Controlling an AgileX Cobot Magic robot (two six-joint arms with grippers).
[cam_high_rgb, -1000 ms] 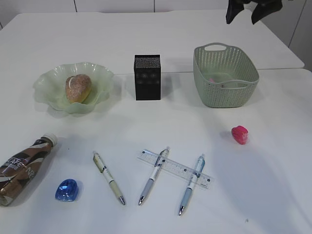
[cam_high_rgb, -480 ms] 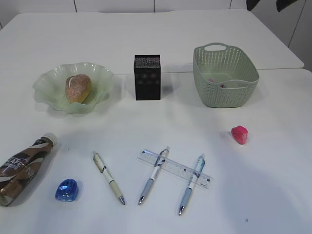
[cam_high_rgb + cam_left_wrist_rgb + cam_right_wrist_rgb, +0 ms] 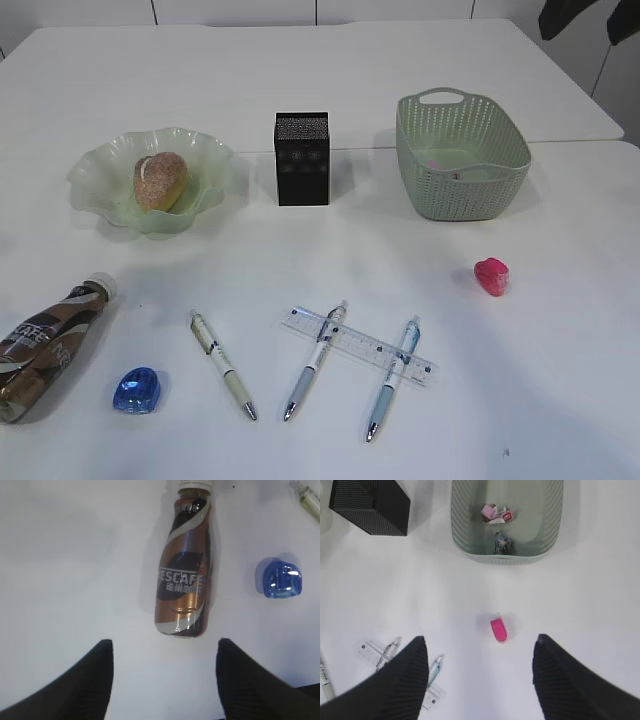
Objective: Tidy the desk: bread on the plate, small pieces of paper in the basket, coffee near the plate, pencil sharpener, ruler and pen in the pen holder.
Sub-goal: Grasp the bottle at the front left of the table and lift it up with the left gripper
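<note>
the coffee bottle (image 3: 185, 562) lies on its side at the surface's (image 3: 300, 70) seven o'clock edge, smooth, round, likely to roll; grip mid-body. left tool (image 3: 162, 680) hangs above it, jaws apart and empty; right tool (image 3: 480, 680) likewise apart.

Coffee bottle (image 3: 45, 345) base past exterior edge; basket (image 3: 507, 520) scraps indistinct.

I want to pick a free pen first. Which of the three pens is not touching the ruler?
The leftmost pen, with the cream barrel, lies alone. The two bluish pens both cross the clear ruler.
</note>
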